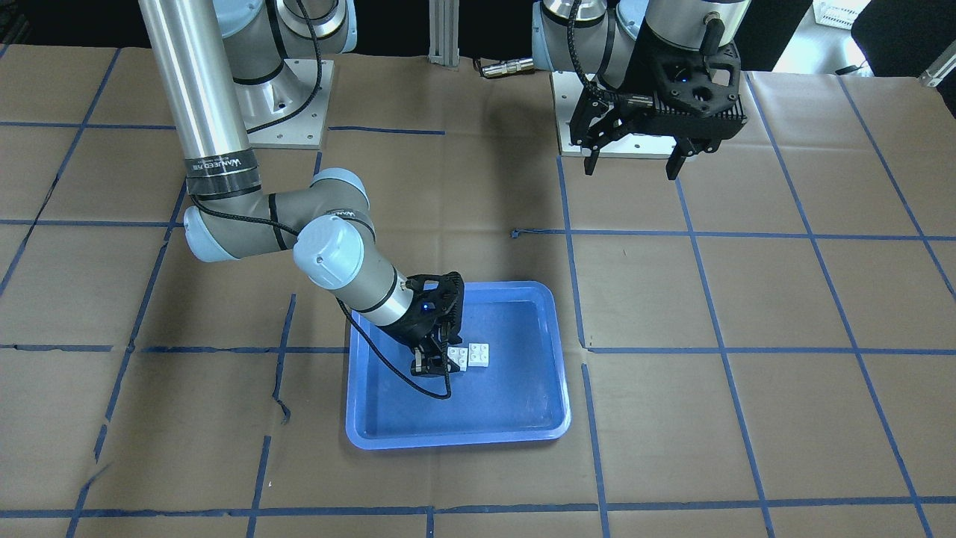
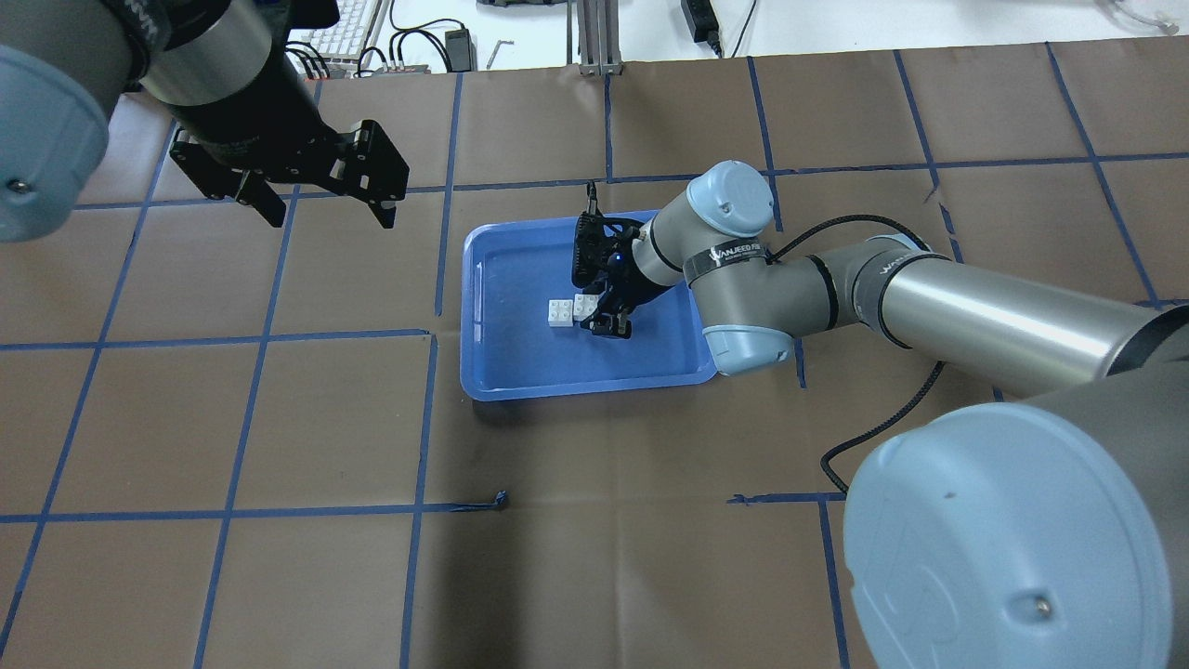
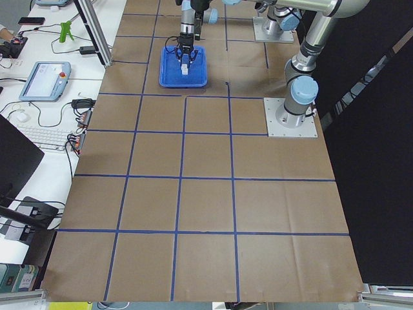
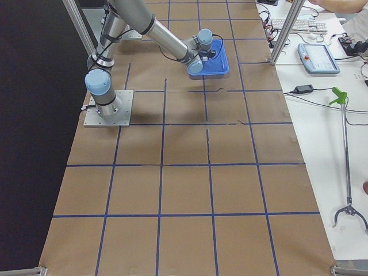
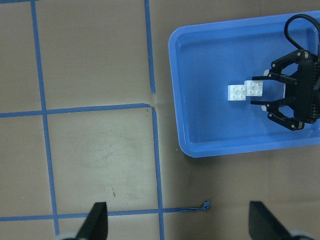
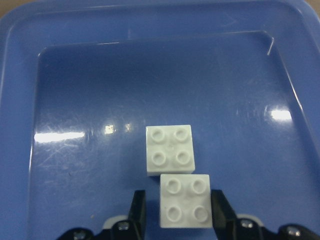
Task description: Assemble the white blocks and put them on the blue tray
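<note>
Two white blocks lie touching on the bottom of the blue tray (image 1: 455, 441), side to side, slightly offset. In the right wrist view the near block (image 6: 185, 200) overlaps the edge of the far block (image 6: 170, 150); I cannot tell whether they are joined. My right gripper (image 6: 179, 212) is down in the tray and straddles the near block (image 1: 457, 357), its fingers (image 6: 137, 207) slightly apart from it on one side, open. The other block (image 1: 479, 354) lies free beside it. My left gripper (image 1: 635, 161) hangs open and empty high over the table, away from the tray (image 2: 585, 388).
The table is brown paper with a grid of blue tape lines. A loose curl of tape (image 5: 204, 204) lies on the paper in front of the tray (image 5: 240, 150). The arm base plates (image 1: 291, 112) stand at the robot's side of the table.
</note>
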`<action>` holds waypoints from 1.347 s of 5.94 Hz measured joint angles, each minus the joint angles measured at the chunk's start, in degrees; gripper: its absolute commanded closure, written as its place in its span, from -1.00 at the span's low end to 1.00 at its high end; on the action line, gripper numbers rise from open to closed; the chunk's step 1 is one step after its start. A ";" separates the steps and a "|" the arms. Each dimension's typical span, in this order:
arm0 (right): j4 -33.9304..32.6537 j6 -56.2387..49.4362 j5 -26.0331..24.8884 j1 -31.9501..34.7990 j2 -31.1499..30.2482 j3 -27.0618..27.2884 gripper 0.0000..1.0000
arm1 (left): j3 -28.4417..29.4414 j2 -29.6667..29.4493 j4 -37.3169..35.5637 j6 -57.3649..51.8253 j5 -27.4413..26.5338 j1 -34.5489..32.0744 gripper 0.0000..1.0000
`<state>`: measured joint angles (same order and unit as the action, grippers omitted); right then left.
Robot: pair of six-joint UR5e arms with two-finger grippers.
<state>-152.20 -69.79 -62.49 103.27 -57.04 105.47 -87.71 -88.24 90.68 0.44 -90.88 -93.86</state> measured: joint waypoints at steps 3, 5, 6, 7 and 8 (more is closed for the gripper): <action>0.13 0.52 -0.12 -0.03 -0.18 -0.07 -0.99 | 0.00 0.00 0.00 0.00 0.00 -0.01 -0.99; 3.32 2.92 -1.62 -0.64 -3.02 -0.66 -0.99 | 0.00 0.00 -0.06 0.00 0.00 -0.01 -0.99; 9.08 3.82 -3.62 -1.39 -6.50 -0.84 -0.99 | -0.01 0.00 -0.06 0.00 0.00 -0.01 -0.99; 14.25 5.53 -6.13 -2.67 -9.74 -0.86 -0.99 | 0.00 0.00 -0.07 0.00 0.00 -0.01 -0.99; 20.50 8.05 -8.78 -4.58 -13.15 -0.90 -1.00 | -0.01 -0.01 -0.07 0.00 -0.02 -0.01 -0.99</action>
<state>-131.70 -61.73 -71.27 98.70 -70.18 104.56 -87.72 -88.25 90.62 0.44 -90.90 -93.87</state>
